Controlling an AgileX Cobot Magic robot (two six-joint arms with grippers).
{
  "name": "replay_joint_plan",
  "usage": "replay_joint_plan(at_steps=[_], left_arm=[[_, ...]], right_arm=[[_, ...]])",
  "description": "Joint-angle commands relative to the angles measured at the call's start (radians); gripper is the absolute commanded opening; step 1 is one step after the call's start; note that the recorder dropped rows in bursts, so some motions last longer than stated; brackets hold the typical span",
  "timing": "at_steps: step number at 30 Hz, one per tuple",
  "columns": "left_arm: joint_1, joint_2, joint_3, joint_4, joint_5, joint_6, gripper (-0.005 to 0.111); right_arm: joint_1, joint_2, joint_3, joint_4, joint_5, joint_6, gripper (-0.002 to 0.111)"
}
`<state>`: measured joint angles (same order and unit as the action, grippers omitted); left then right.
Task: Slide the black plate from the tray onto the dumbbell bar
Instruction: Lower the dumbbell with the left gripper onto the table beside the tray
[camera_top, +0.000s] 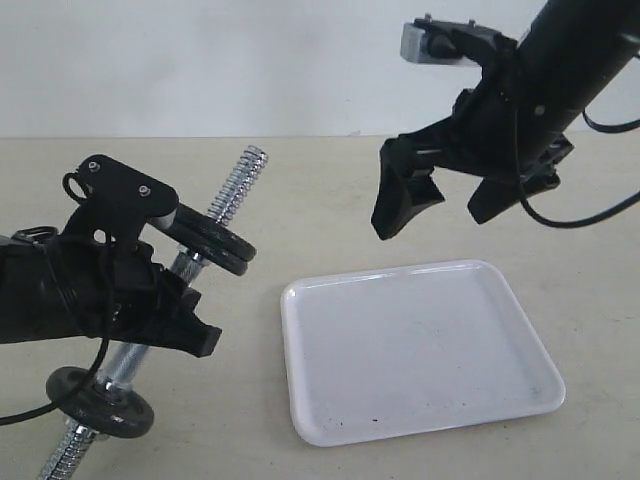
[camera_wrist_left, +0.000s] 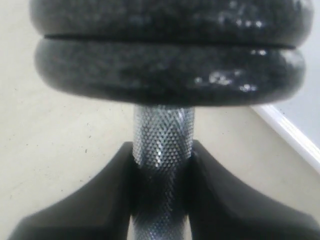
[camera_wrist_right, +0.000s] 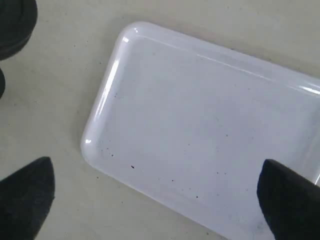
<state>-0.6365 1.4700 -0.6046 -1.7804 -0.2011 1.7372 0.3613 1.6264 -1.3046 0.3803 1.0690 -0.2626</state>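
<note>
Three glossy black round discs on one tilted chrome dumbbell bar (camera_top: 125, 365): two stacked face to face under the threaded upper end, one lower disc (camera_top: 100, 400) near the other end. Black plate (camera_top: 208, 226) outermost of the pair, shiny and thick-rimmed. One white glossy tray (camera_top: 420, 350), round-cornered, dark-speckled. Left gripper (camera_wrist_left: 162, 165) clamped on the knurled shaft just below the pair. Right gripper (camera_top: 432, 222) spread wide above the tray, gripping nothing.

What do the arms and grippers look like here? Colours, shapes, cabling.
Left arm and right arm are matte black. Left gripper and right gripper have black wedge-shaped fingers tapering to blunt tips. There is a grey camera box on the right wrist and a black bracket with silver screws on the left. Loose black cables loop off both. No markings visible.
</note>
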Motion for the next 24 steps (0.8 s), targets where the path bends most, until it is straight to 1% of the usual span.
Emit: replay_joint_plan(at_steps=[1,4,7,12,16,24], left_arm=[[-0.001,-0.009,-0.045,0.036,0.007,-0.028,0.004],[-0.001,0.003,-0.045,0.036,-0.029,-0.040,0.004],[-0.001,0.004,-0.045,0.036,-0.034,-0.040,0.004],[-0.001,0.018,-0.045,0.036,-0.069,-0.101,0.004],[-0.001,0.063,-0.031,0.036,-0.082,-0.145,0.004],[-0.001,0.177,-0.019,0.036,-0.080,-0.178,0.004]], right_arm=[[-0.002,-0.008,0.097,0.002,-0.082,-0.032,0.105],[-0.002,-0.008,0.156,0.002,-0.133,-0.041,0.105],[-0.002,-0.008,0.192,0.004,-0.157,-0.045,0.105],[-0.002,-0.008,0.235,0.026,-0.164,-0.061,0.105],[-0.002,-0.008,0.266,0.040,-0.169,-0.070,0.105],[-0.002,-0.008,0.304,0.076,-0.194,-0.092,0.105]])
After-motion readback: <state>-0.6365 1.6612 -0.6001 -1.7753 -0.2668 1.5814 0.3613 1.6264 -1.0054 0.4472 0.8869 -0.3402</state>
